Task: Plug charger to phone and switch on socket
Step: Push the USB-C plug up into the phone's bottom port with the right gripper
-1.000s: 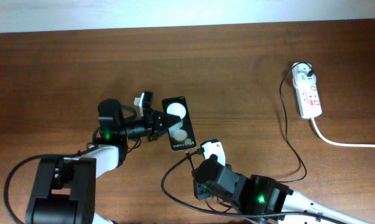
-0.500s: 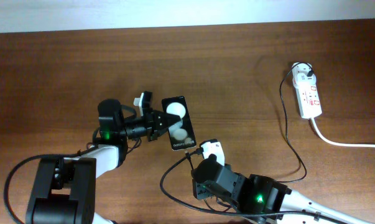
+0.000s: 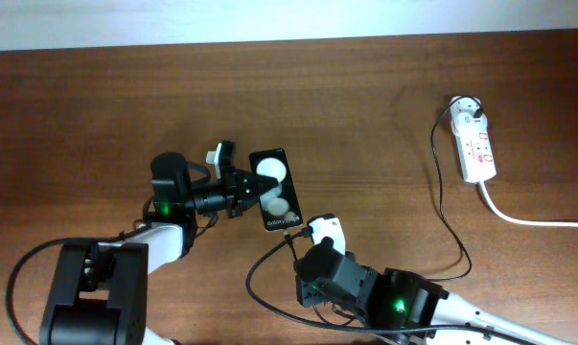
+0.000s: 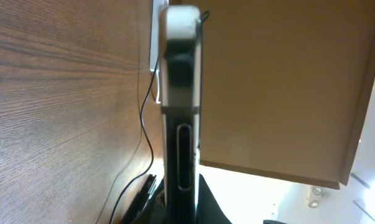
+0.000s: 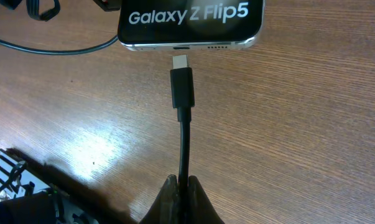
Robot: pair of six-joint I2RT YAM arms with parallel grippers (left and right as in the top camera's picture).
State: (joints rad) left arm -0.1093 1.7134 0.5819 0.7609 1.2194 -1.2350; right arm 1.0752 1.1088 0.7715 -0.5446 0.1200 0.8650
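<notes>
The black phone [image 3: 274, 189] is held above the wooden table, two white round patches on its face. My left gripper [image 3: 247, 191] is shut on its long edge; in the left wrist view the phone's edge [image 4: 180, 124] stands between the jaws. My right gripper [image 3: 298, 238] is shut on the black charger cable [image 5: 185, 146], just behind the connector [image 5: 181, 84]. The connector's metal tip sits just short of the port on the phone's bottom edge [image 5: 190, 25], lined up with it. The cable [image 3: 447, 206] runs right to the white socket [image 3: 474, 142], where its plug sits.
A thicker white cord [image 3: 528, 220] leaves the socket toward the right edge. A loop of black cable [image 3: 265, 287] lies beside my right arm near the front. A brown box-like surface [image 4: 280, 87] fills the right of the left wrist view.
My right gripper has stayed in place with the connector. The left gripper and phone have not moved.
</notes>
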